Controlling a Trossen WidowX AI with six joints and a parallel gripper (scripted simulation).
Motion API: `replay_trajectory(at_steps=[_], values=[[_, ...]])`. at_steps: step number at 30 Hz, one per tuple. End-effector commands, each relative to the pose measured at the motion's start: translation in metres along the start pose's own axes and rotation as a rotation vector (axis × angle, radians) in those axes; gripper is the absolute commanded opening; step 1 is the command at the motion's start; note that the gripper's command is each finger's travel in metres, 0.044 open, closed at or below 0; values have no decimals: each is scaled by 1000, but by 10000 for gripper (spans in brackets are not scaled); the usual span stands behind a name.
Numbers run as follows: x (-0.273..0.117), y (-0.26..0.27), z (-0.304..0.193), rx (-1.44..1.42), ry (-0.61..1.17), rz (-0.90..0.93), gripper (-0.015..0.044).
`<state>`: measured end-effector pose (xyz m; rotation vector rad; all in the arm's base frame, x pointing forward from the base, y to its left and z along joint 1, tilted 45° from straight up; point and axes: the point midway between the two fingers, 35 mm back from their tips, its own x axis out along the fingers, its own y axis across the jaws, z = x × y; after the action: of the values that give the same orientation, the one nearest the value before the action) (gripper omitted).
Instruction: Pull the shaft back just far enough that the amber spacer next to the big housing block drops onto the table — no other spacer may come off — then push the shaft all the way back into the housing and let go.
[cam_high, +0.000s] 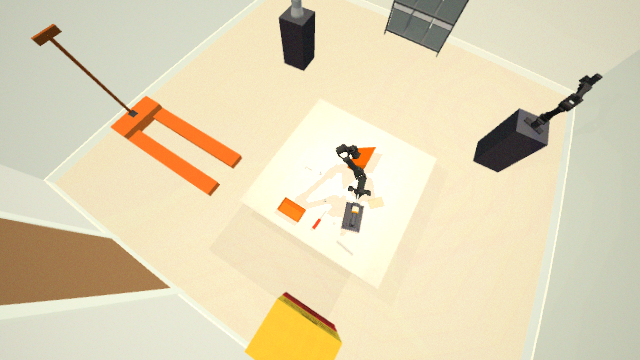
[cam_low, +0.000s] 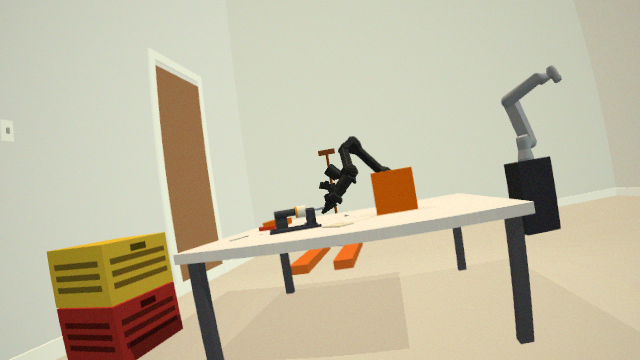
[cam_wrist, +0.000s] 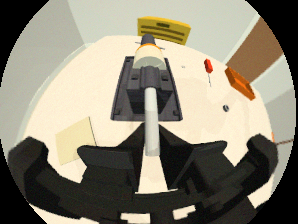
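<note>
My gripper (cam_high: 357, 195) (cam_low: 325, 210) (cam_wrist: 149, 124) is shut on the grey shaft (cam_wrist: 151, 107) near its free end, on the near side of the support post (cam_low: 311, 217) (cam_wrist: 149, 82). The amber spacer (cam_low: 296, 211) (cam_wrist: 150, 46) is up on the shaft line, beside the big dark housing block (cam_low: 282, 219) (cam_wrist: 147, 38). A cream spacer section (cam_low: 301, 211) (cam_wrist: 149, 55) sits between the amber spacer and the post; how many spacers form it, I cannot tell. Housing and post stand on a dark base plate (cam_high: 346, 226) (cam_wrist: 118, 102). The shaft's far end is hidden.
A pale yellow square (cam_high: 376, 202) (cam_wrist: 75, 141) lies beside the base. A red-handled screwdriver (cam_high: 316, 224) (cam_wrist: 208, 66) and an orange tray (cam_high: 291, 210) (cam_wrist: 240, 84) lie on the other side. A small dark round part (cam_wrist: 226, 108) lies near them. An orange block (cam_low: 395, 191) stands by the arm's base.
</note>
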<state>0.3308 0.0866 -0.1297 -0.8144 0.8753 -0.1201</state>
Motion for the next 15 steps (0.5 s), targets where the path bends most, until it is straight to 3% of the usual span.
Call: replay_trajectory(at_steps=[1, 15], values=[[-1, 0, -1, 3, 0, -2, 0], [-2, 0, -2, 3, 0, -1, 0]])
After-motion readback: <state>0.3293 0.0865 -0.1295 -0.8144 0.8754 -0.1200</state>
